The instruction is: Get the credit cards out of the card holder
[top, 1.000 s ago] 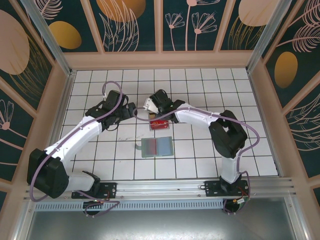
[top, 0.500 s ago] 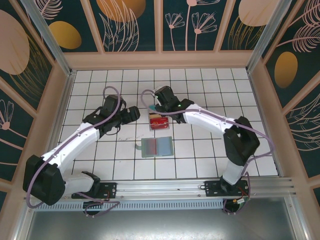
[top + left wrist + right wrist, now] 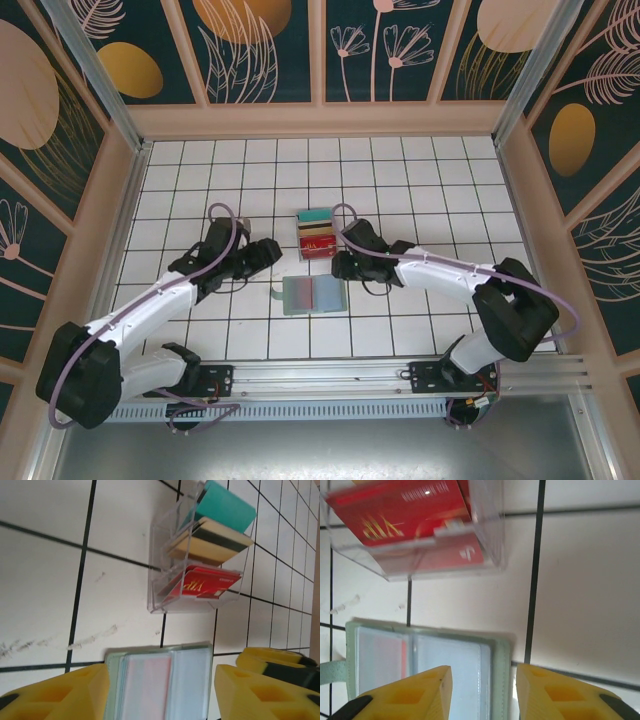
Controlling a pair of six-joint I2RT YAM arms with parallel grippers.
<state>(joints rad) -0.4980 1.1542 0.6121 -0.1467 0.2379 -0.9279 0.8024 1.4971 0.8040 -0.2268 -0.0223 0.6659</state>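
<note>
Top view: you see wallet (image 3: 312,296) spread flat on tiles, near clear tray (image 3: 317,235), on arms' side.
Left wrist: your left gripper (image 3: 162,675) jaws apart, nothing held; pinkish card (image 3: 146,686) in wallet pocket below.
Right wrist: right gripper (image 3: 482,680) jaws apart, empty, over wallet.

The card holder (image 3: 313,296) is laid open on the table (image 3: 420,190). A clear tray (image 3: 317,235) is seen just beyond it. It is flanked by the left arm (image 3: 170,290) and the right arm (image 3: 440,272).

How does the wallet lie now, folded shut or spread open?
Spread open: the wallet lies flat with both halves side by side, one reddish, one light blue, insides facing up.
</note>
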